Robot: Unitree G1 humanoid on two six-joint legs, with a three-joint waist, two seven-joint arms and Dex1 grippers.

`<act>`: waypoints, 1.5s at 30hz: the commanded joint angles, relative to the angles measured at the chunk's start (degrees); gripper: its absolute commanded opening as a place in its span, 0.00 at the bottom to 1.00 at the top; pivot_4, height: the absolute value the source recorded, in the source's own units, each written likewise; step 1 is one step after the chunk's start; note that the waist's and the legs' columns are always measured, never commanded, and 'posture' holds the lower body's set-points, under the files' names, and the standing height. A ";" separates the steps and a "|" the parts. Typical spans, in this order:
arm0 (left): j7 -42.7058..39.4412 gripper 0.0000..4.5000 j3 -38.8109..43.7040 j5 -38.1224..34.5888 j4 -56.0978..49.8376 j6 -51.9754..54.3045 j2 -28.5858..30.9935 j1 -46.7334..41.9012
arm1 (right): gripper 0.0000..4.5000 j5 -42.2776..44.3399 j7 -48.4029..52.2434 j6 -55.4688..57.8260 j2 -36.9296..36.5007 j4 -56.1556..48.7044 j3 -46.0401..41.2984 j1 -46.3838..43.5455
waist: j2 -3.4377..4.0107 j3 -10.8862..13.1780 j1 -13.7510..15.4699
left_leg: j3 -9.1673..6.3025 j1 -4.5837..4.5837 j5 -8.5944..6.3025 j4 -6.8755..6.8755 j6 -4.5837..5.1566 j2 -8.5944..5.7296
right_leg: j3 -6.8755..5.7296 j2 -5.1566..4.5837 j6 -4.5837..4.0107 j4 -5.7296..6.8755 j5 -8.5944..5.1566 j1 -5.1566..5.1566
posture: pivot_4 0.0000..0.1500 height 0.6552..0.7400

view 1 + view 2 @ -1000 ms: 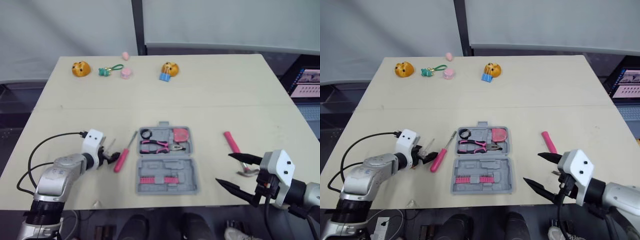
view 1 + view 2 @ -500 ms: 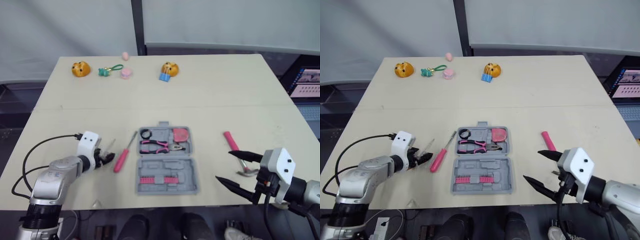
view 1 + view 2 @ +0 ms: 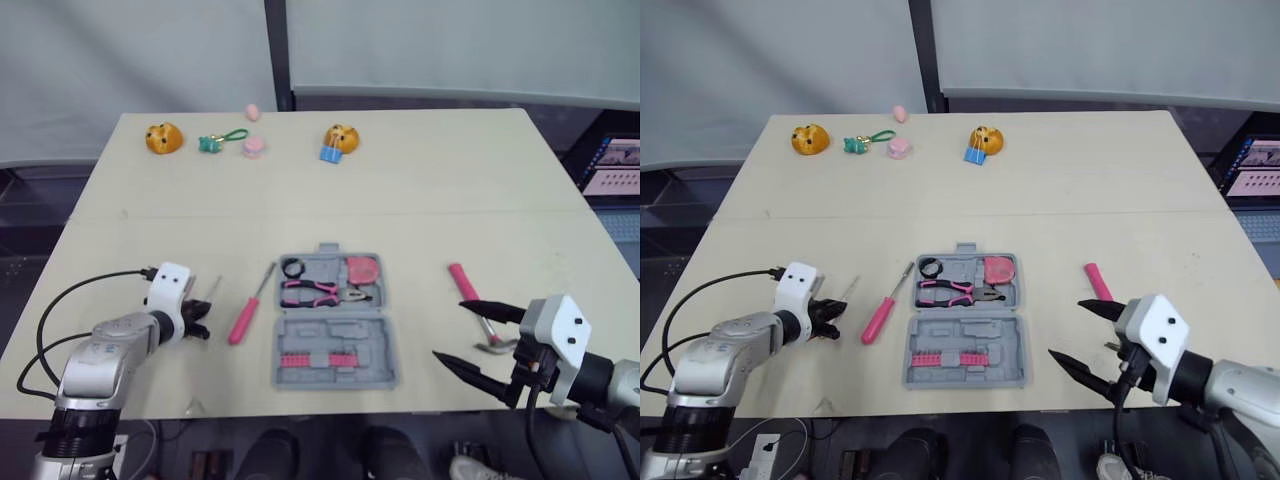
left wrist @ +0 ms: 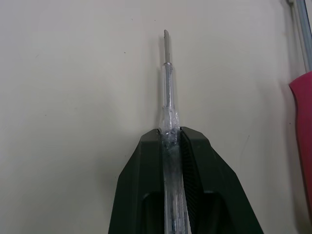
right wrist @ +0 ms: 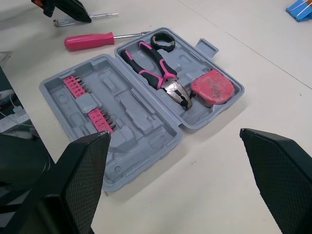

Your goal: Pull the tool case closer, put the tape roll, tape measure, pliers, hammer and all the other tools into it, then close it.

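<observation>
Two black fingers of the left gripper (image 4: 170,132) are pinching a small clear-handled screwdriver (image 4: 167,87). They are pressed tight on its handle, with the metal tip sticking out past them, left of the open grey tool case (image 3: 350,340). A pink-handled screwdriver (image 3: 243,318) is lying between that gripper and the case, touching neither. In the case's far half, the black tape roll (image 3: 292,267), pink-handled pliers (image 3: 310,290) and red tape measure (image 3: 362,268) are sitting in their recesses. Right of the case, the right gripper (image 3: 449,329) is hovering with fingers spread wide, gripping nothing, just beside the pink-handled hammer (image 3: 464,284).
</observation>
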 commanded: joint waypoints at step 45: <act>-41.02 0.00 -48.71 12.67 -1.43 -1.49 3.41 -43.42 | 1.00 -6.64 3.99 -11.19 3.58 3.40 0.81 6.70 | -0.15 0.18 -0.15 | -0.09 -0.37 0.18 0.05 0.20 -0.31 | -0.05 0.09 0.20 0.08 0.10 -0.10 | 1.00 0.67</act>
